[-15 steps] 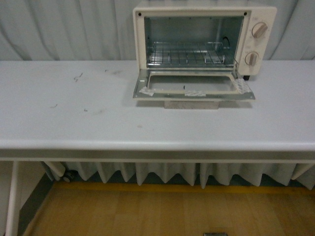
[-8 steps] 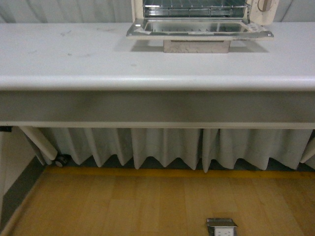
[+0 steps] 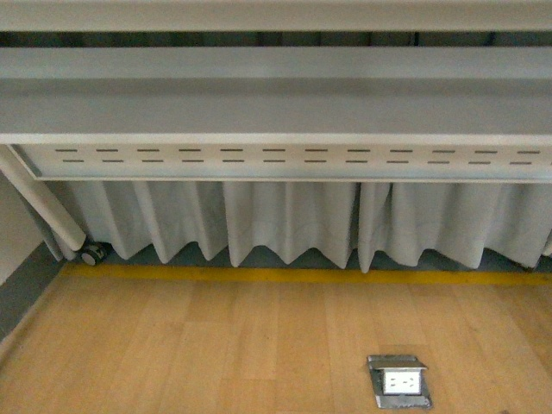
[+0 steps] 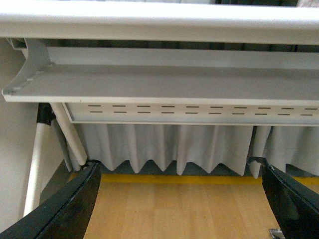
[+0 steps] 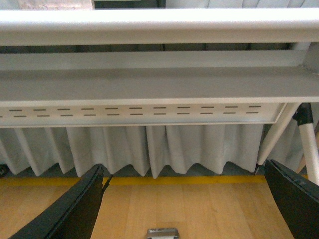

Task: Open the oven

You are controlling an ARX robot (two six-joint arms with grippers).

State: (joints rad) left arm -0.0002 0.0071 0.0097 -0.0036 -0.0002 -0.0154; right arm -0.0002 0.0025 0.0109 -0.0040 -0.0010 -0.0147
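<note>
The oven is out of view in the front view and barely shows at the top edge of both wrist views; all three look below the tabletop. My left gripper is open and empty, its black fingers spread wide over the wooden floor, below the table's front edge. My right gripper is open and empty too, its black fingers wide apart below the table's edge. Neither gripper shows in the front view.
A grey slotted beam runs under the table. A white pleated curtain hangs behind it, with a yellow floor line at its foot. A metal floor socket sits in the wooden floor. A table leg with a caster stands at the left.
The front view has dropped from the tabletop, where the oven stood with its door folded down, to the space under the table. The oven has left the picture.
</note>
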